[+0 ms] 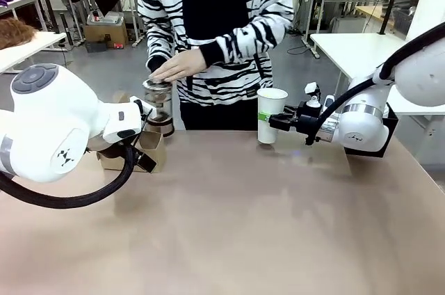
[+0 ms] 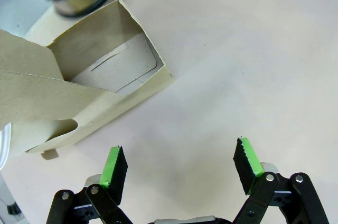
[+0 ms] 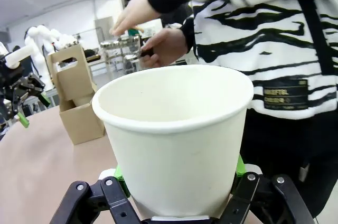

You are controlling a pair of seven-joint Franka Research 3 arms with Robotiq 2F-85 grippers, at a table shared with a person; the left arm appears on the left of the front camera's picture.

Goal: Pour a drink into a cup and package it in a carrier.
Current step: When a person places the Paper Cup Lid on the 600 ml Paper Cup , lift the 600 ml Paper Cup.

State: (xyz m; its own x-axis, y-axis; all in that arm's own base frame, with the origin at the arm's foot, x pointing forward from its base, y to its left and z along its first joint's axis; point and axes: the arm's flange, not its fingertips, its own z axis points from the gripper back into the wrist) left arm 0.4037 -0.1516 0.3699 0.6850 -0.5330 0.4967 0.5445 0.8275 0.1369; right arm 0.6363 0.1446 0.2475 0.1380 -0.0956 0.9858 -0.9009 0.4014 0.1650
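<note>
Beige table (image 1: 243, 239): smooth, faint sheen.
Room: grey floor (image 1: 104, 65), white workbenches (image 1: 351, 48) behind.
Right gripper (image 1: 278, 122): clamped on white cup (image 1: 270, 115), upright at far centre-right.
Left gripper (image 2: 179, 166): fingers apart, near cardboard carrier (image 2: 90, 44).

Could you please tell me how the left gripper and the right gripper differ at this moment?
The left gripper has its jaws wide open, while the right gripper is shut on the cup. The left gripper is empty, pointing down at the table beside the carrier; the right gripper reaches sideways, holding the cup upright. Both are black with green pads.
</note>
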